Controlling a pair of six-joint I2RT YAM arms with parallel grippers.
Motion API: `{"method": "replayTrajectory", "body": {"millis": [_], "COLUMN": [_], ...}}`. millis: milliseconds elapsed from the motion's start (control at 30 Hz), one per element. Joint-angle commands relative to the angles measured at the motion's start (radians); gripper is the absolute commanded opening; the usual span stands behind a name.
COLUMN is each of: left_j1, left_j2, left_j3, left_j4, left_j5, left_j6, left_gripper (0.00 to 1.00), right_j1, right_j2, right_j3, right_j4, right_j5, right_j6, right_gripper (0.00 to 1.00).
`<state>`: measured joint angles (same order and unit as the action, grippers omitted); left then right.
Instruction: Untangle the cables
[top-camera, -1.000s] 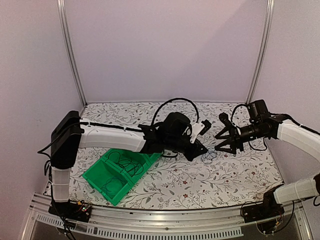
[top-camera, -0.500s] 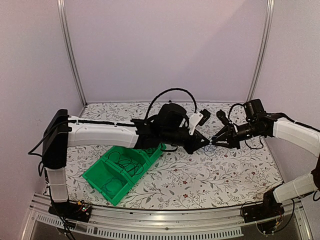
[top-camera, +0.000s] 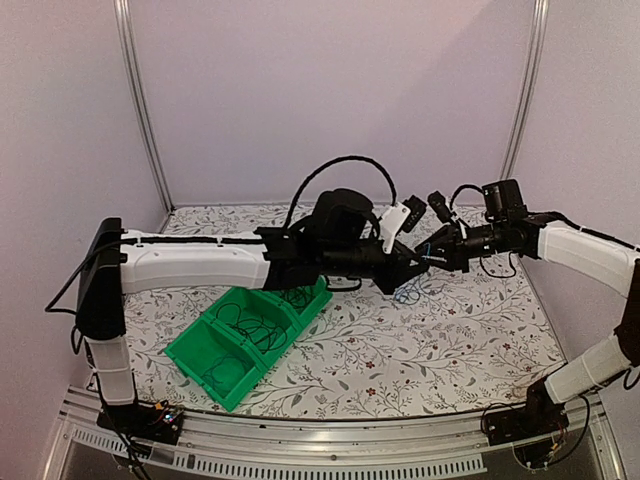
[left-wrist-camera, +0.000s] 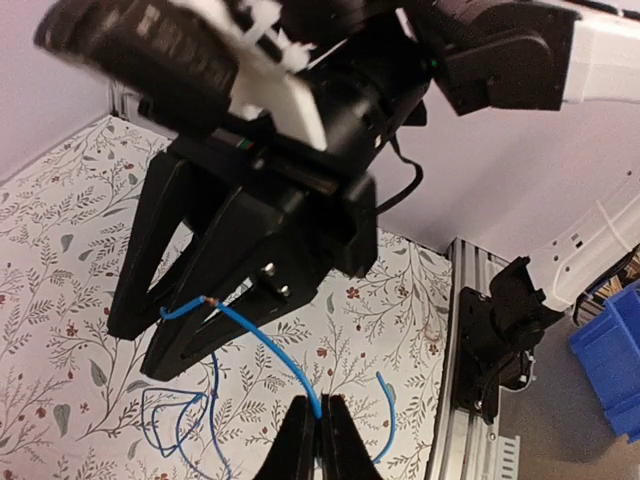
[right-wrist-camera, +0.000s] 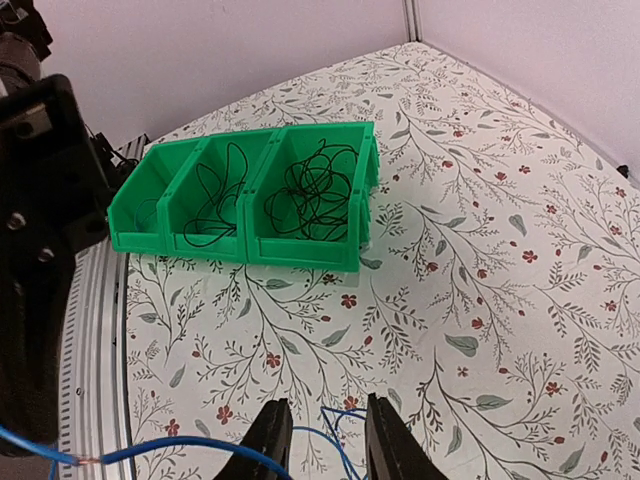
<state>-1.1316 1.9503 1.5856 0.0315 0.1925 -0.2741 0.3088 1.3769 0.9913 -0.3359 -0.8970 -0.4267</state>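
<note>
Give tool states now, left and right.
Left tool: closed on the blue cable.
Right tool: jaws part-closed, blue cable between; grip cannot be told.

Right fingers (right-wrist-camera: 268, 440) narrowed around the blue cable (left-wrist-camera: 265, 345), apparently lifted higher.

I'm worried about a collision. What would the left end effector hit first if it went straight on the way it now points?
Most likely the right end effector, which faces it across the blue cable that the left end effector pinches. The exact depth is unclear.
</note>
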Motion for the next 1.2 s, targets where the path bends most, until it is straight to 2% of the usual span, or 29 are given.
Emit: {"method": "replayTrajectory", "body": {"millis": [0, 267, 467, 700, 833, 933, 1167], "left_j1": [-0.025, -0.025, -0.026, -0.023, -0.022, -0.023, -0.024], "left_j2": [-0.099, -0.203, -0.333, -0.535, -0.658, -0.753, -0.919], "left_j3": [0.031, 0.032, -0.042, -0.206, -0.319, -0.395, -0.495], "left_j4": [0.013, -0.1, -0.203, -0.331, -0.367, -0.387, -0.487], "left_j5": [-0.031, -0.14, -0.334, -0.604, -0.658, -0.682, -0.751], "left_j6": [0.002, 0.044, 0.029, -0.081, -0.16, -0.22, -0.321], "left_gripper": [0.0, 0.0, 0.0, 0.0, 0.0, 0.0, 0.0], "right_j1": [0.005, 0.003, 0.004, 0.003, 0.004, 0.003, 0.003], "right_j2": [0.076, 0.208, 0.265, 0.311, 0.306, 0.306, 0.324], "right_j3": [0.002, -0.02, -0.013, 0.006, 0.013, 0.021, 0.03], "right_j4": [0.034, 0.015, 0.002, -0.084, -0.129, -0.17, -0.184], "right_j5": [0.013, 0.101, 0.122, -0.003, -0.08, -0.151, -0.135], "right_j6": [0.05, 0.022, 0.013, -0.058, -0.109, -0.147, -0.163], "right_gripper": [0.31, 0.36, 0.41, 0.52, 0.6, 0.61, 0.62]}}
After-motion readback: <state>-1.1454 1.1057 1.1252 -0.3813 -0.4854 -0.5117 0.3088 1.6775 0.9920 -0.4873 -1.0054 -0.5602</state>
